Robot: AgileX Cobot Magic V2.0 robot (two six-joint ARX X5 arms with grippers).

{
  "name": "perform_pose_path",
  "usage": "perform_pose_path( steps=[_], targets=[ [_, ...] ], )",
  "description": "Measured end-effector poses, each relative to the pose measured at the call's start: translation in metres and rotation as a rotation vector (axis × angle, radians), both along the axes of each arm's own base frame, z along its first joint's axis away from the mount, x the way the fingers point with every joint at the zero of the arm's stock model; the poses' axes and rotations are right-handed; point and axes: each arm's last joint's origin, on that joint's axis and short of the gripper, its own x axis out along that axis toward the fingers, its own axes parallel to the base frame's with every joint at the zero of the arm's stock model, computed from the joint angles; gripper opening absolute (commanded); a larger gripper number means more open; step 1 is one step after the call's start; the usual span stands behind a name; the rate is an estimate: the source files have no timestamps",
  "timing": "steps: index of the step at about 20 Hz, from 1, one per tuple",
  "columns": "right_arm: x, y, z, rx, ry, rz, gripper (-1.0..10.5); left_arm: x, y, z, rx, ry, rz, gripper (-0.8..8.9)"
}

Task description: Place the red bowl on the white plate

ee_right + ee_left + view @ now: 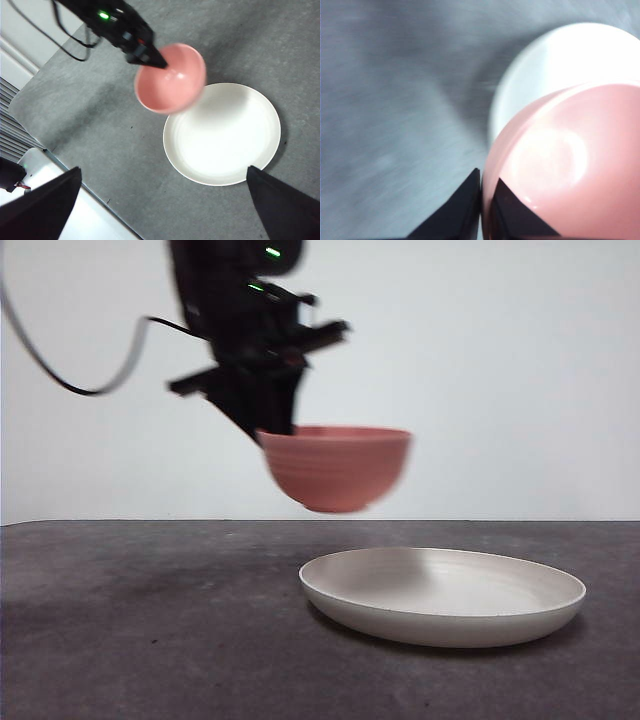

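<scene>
- Left gripper (481,200): jaws clamped on the rim of the red bowl (337,468), one jaw inside the wall and one outside, as the left wrist view shows.
- Right gripper (162,200): jaws spread wide apart, holding nothing, waiting high above the desk (150,620).
- Red bowl position: airborne, clear of the desk, upright with its mouth up. In the front view it hangs above the white plate (443,595), off toward the plate's 10 o'clock edge and not touching it.
- In the right wrist view the red bowl (170,78) overlaps the 11 o'clock rim of the white plate (222,134); it is not yet centred.
- Bowl relative to left gripper: the grip point sits on the bowl's rim at about 9 o'clock in the front view, so the bowl's mass hangs out to the side of the jaws.
- Recommended execution, as a judgement: carry the bowl further over the plate centre, keep it level, lower until its base meets the plate floor, then release.
- Risk: the one-sided rim grip may let the bowl tip; descend slowly.
</scene>
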Motion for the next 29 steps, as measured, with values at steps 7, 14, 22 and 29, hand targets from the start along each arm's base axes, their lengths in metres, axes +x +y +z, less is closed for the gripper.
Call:
perform_pose_path(
  steps=[7,14,22,29],
  targets=[
    [0.000,0.000,0.000,0.000,0.000,0.000,5.6,0.019,-0.072,-0.027,0.043,0.048,-0.107,0.09],
    [0.000,0.000,0.000,-0.001,0.000,-0.001,5.6,0.023,-0.081,-0.057,0.086,0.091,-0.134,0.09],
    [0.000,0.000,0.000,-0.002,0.000,-0.002,5.6,0.022,-0.084,-0.060,0.091,0.098,-0.140,3.79],
    [0.000,0.000,0.000,-0.002,0.000,-0.002,5.6,0.023,-0.081,-0.006,0.058,0.063,-0.132,6.62]
  ],
)
